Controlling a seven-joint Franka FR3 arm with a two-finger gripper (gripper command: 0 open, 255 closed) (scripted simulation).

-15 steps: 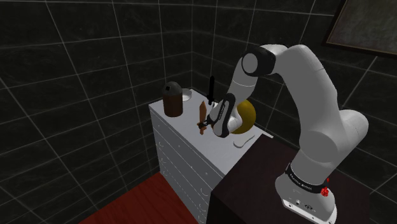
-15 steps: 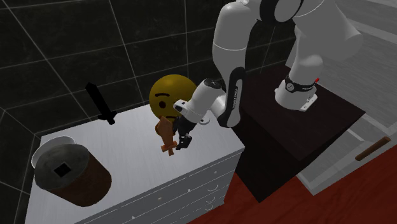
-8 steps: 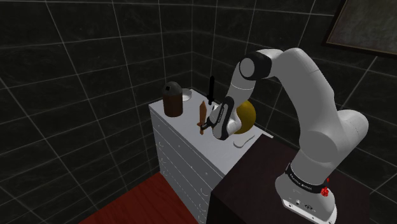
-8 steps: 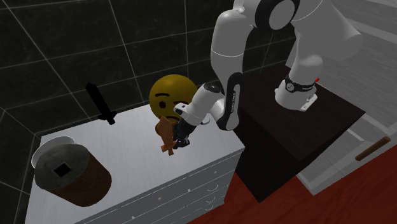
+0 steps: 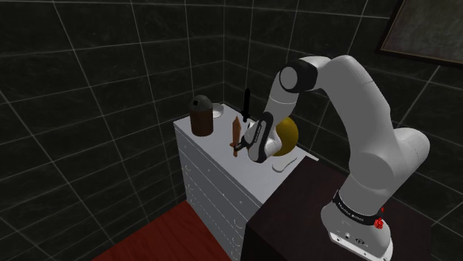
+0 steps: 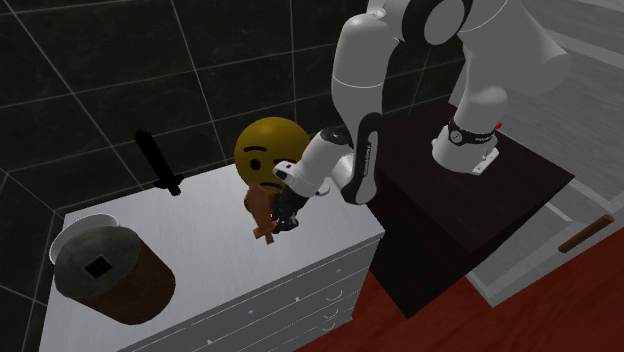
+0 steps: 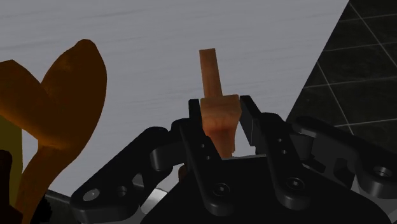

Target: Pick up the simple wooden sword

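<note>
Simple brown wooden sword (image 7: 211,70) sits clamped between the two black fingers of the hand (image 7: 221,118). Its long axis runs straight out past the fingertips, so the coming lift turns on a grip already closed across its width. In the shoulder view it stands near upright over the white surface (image 5: 215,144), toward the end nearest the stand. Whether its lower tip clears the surface is hard to make out. Beyond, the arm partly hides a yellow face ball (image 6: 268,150), and a black sword (image 6: 158,163) stands tilted near the far edge.

sword (image 7: 218,116): matt orange-brown wood | gripper (image 7: 221,109): matt black | dresser top (image 7: 146,38): smooth white, faintly streaked
</note>
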